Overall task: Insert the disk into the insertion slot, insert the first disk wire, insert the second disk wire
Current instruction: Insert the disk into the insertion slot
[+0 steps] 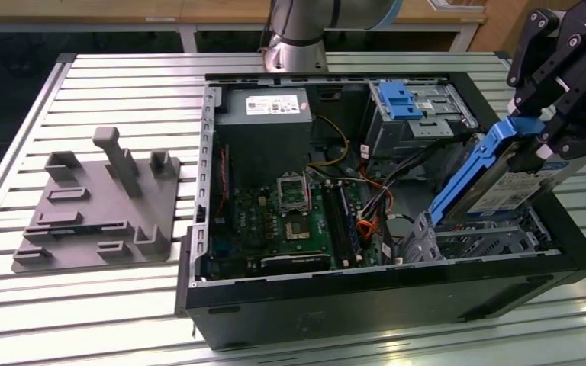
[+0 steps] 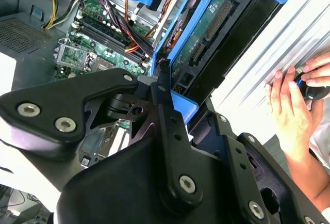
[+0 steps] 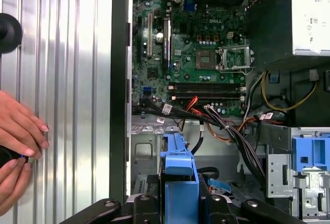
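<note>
My gripper (image 1: pixel 545 149) is shut on the disk (image 1: pixel 491 179), a silver drive with a white label in a bright blue carrier. It grips the carrier's handle end. The disk hangs steeply tilted over the near right corner of the open computer case, its lower end just above or at the mouth of the insertion slot (image 1: pixel 476 242), a bare silver perforated cage; I cannot tell if they touch. In both wrist views the blue carrier (image 3: pixel 178 175) (image 2: pixel 181 106) sits between the black fingers (image 2: pixel 164 87). Loose disk wires (image 3: pixel 227 131) run beside the cage.
The case (image 1: pixel 375 305) stands on a slatted metal table (image 1: pixel 120 305), motherboard (image 1: pixel 283 217) exposed. A grey drive bay with a blue latch (image 1: pixel 400 101) is at the back. A grey fixture stand (image 1: pixel 100 206) is on the exterior view's left. A person's hands (image 3: pixel 18 136) rest on the table beside the case.
</note>
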`<action>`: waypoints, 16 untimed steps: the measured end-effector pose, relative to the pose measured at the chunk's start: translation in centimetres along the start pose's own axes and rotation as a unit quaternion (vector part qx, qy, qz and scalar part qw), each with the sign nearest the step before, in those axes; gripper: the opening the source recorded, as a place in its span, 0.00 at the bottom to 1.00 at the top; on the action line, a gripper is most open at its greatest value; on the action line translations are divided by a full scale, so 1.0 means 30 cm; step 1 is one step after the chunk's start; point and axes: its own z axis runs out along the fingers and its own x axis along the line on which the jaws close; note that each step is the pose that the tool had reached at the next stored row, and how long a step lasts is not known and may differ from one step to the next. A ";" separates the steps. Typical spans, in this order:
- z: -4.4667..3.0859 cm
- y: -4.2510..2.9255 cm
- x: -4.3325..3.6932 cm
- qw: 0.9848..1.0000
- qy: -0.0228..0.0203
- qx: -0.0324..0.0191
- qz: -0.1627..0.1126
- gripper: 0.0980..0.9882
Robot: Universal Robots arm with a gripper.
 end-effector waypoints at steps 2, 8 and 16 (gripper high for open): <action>0.003 0.000 0.000 1.000 0.000 0.000 0.000 0.30; 0.010 -0.001 0.000 1.000 0.001 -0.001 0.000 0.30; 0.026 -0.004 -0.001 1.000 0.001 -0.001 0.000 0.30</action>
